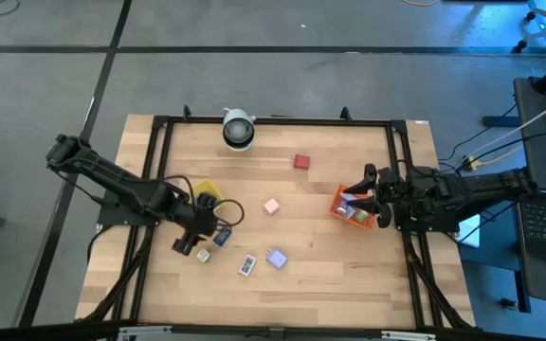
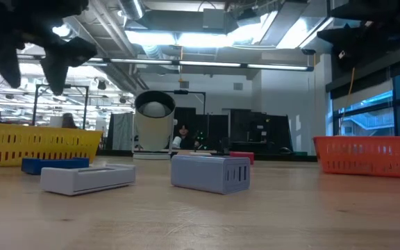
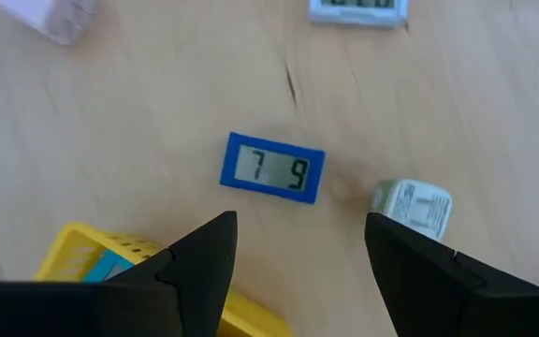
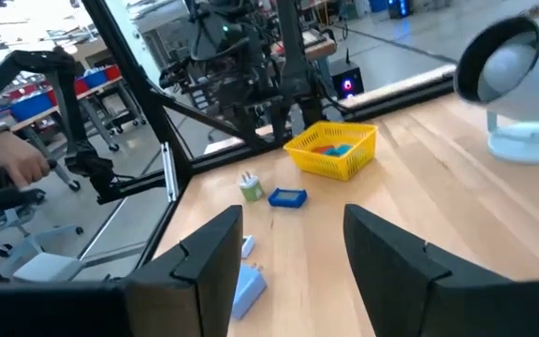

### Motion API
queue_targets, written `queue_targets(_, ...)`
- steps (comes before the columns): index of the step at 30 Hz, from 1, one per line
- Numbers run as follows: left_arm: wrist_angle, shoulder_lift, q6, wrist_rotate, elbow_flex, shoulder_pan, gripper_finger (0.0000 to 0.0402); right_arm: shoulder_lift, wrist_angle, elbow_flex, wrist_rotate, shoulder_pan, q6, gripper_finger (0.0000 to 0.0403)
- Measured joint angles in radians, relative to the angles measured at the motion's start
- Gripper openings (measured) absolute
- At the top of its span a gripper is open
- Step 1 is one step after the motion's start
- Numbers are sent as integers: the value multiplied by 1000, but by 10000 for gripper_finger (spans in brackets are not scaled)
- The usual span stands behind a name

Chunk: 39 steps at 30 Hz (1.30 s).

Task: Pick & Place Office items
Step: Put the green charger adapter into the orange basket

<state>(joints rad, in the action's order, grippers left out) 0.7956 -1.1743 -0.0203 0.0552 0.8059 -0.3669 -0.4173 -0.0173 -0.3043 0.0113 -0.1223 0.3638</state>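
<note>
Jaws above dark blue display

The counter is pale blond wood with fine grain, framed by black rails. At 9 o'clock sits a yellow tray with a perforated wall and something teal inside; at 3 o'clock an orange-red tray holds white and teal bits. A dark blue piece has a pale grey face with dark digits. Beside it is a white block with grey print and a greenish end. Toward 12 o'clock lies a red block, at centre a pink one, toward 6 o'clock a pale blue one and a white-and-teal one. The cylinder is white and grey. Both hands are black
</note>
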Motion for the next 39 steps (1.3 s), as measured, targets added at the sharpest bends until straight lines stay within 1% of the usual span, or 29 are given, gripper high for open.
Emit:
queue_targets(4, 11, -16, 13, -47, 0, -36, 233, -22, 1, 0, 0, 0, 23, 187)
queue_targets(8, 11, -40, 28, -73, 2, -83, 233, -38, 1, 0, 0, 0, 30, 187)
queue_targets(16, 28, -180, 117, -67, 73, -163, 233, -61, -7, 0, 3, 0, 45, 187)
queue_targets(21, 89, -266, 126, -62, 85, -170, 234, -83, -20, 0, 7, 0, 45, 187)
queue_targets(25, 87, -311, 139, -53, 85, -169, 234, -96, -23, 0, 0, 0, 45, 187)
queue_targets(30, 57, -325, 140, -54, 85, -169, 234, -106, -24, 0, 0, 0, 45, 187)
queue_targets(36, 30, -325, 138, -94, 85, -172, 234, -110, -26, 0, -1, 0, 45, 187)
queue_targets(39, 11, -325, 137, -96, 85, -176, 234, -114, -26, 0, -4, 0, 44, 187)
